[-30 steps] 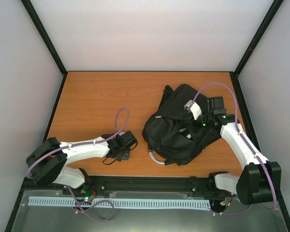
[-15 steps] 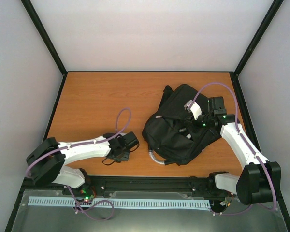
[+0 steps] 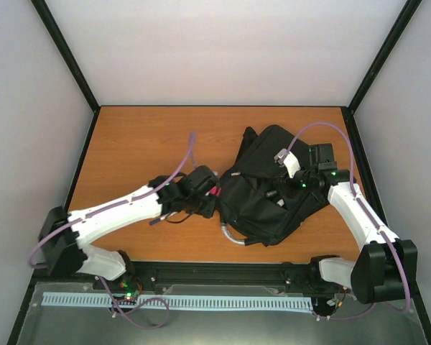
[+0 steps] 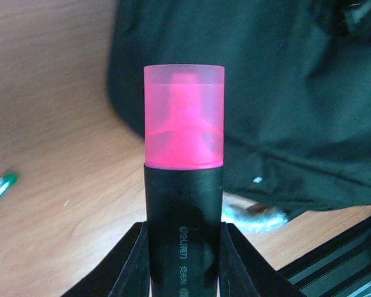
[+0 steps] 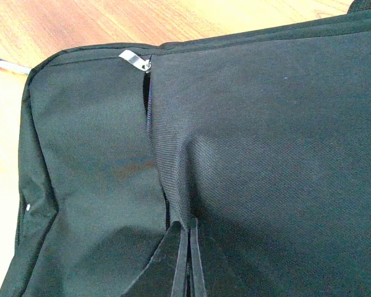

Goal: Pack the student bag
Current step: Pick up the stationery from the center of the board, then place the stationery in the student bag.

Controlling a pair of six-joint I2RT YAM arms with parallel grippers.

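1. Left claw [image 4: 184, 250] is clamped on a fat marker [image 4: 184, 198]. One finger sits on each side of its black body, and the pink cap [image 4: 184, 124] sticks out in front.
2. Right claw [image 5: 188, 257] has its two fingers pressed together. I think they pinch a fold of cloth on the student bag [image 5: 266, 124], because the cloth is pulled up into a ridge there.
3. Biggest of all is the bench [image 3: 144, 144]. It is brown wood, and everything lies on it.
4. Next biggest is the student bag. It lies flat on the right half of the bench, black and lumpy, with its grey loop handle [image 3: 230, 234] at the near edge.
5. Left claw hangs just beside the bag's left edge. So the step in hand looks like bringing the marker over to put it in.
6. On the bag's front a zip slit [image 5: 149, 105] gapes wide. It runs from the silver zip pull [image 5: 135, 57] down toward the right claw.
7. The next move, I think, is to point the marker at that slit, push it inside, and only then let go. The gap is wide, but the aim must be good and the right claw needs to hold the cloth up.
8. Smallest is a green-tipped pen [image 4: 1, 185]. It lies on the bench apart from the bag, not yet packed.
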